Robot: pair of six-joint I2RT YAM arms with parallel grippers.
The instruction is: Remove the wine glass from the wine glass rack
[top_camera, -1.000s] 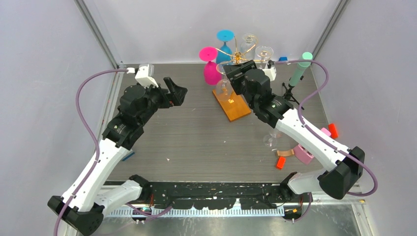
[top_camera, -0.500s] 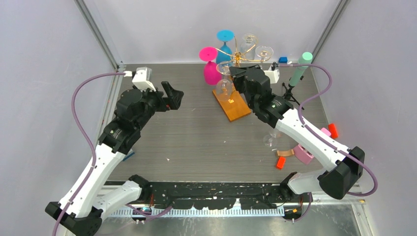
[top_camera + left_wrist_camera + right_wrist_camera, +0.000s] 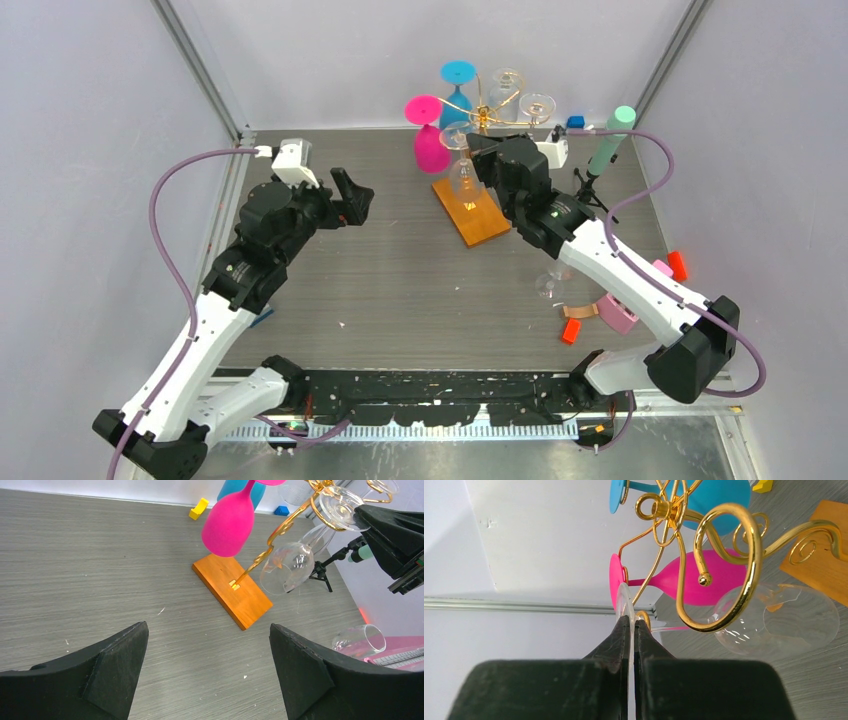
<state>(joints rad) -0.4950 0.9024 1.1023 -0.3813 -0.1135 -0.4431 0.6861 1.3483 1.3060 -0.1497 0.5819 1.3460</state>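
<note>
The wine glass rack (image 3: 483,118) is gold wire on an orange wooden base (image 3: 478,215). From its near arm a clear wine glass (image 3: 462,178) hangs upside down. My right gripper (image 3: 472,146) is shut on the thin foot of that glass. In the right wrist view the foot (image 3: 625,599) is pinched edge-on between the fingertips of the right gripper (image 3: 631,622), beside a gold scroll (image 3: 724,555), with the bowl (image 3: 784,620) to the right. My left gripper (image 3: 355,195) hovers open to the left, over bare table (image 3: 209,670), apart from the rack (image 3: 272,535).
A pink glass (image 3: 430,148), a blue glass (image 3: 457,92) and two more clear glasses (image 3: 507,86) hang on the rack. A black tripod with a mint cylinder (image 3: 605,150) stands right of it. A clear glass (image 3: 550,287) stands near red and pink pieces (image 3: 615,312).
My right gripper has closed from open onto the foot of the clear glass. The left arm has shifted slightly and stays open.
</note>
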